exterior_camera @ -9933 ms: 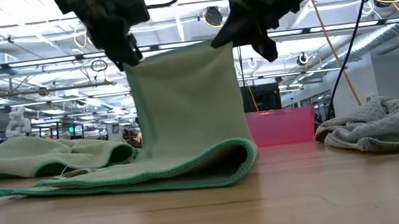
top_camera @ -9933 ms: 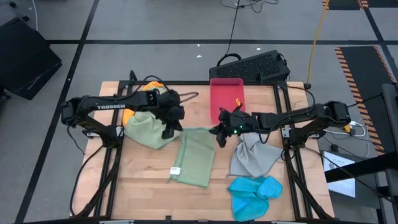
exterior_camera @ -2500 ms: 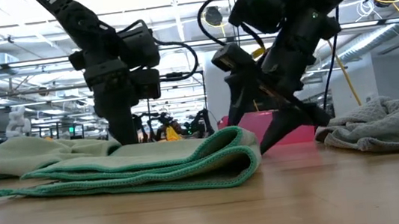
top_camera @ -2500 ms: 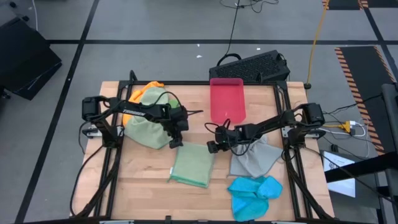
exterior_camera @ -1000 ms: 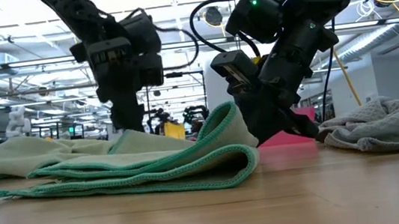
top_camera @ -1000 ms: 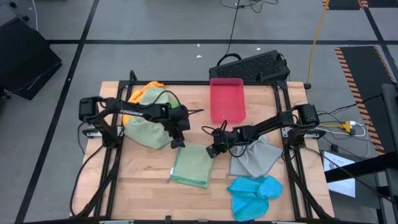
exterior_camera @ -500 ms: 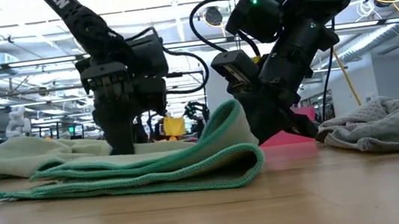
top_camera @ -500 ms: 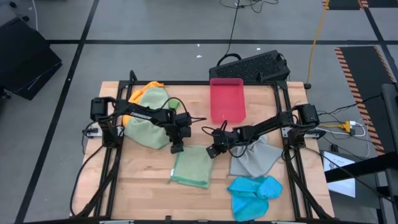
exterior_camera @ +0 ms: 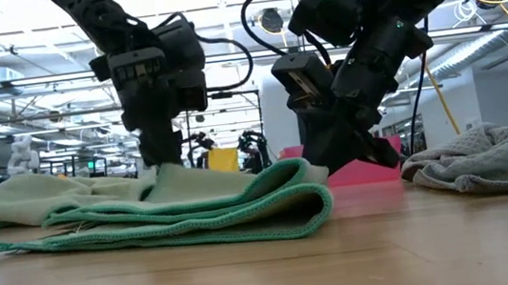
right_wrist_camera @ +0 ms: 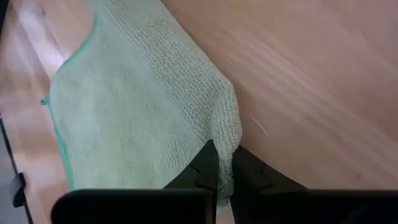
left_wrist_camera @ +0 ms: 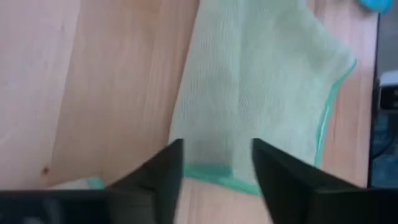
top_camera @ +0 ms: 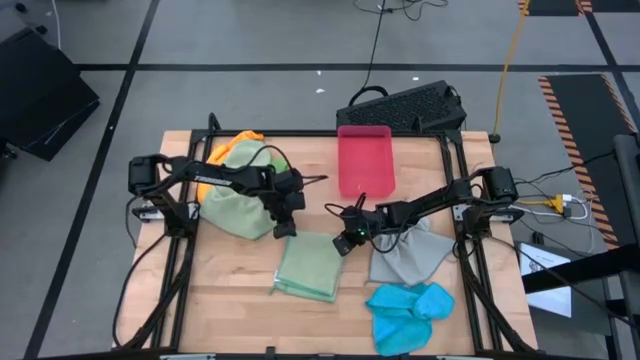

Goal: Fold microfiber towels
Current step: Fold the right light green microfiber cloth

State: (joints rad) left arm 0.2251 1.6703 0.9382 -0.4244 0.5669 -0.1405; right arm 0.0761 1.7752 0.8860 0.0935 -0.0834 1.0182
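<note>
Right pincer pinches the folded sage towel; left pincer is released. You have five towels left.

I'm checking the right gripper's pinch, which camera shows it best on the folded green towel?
The right wrist view: the right gripper is shut on the folded green towel at a corner. The high view shows it small, the low view only side-on, and the left wrist view misses it.
</note>
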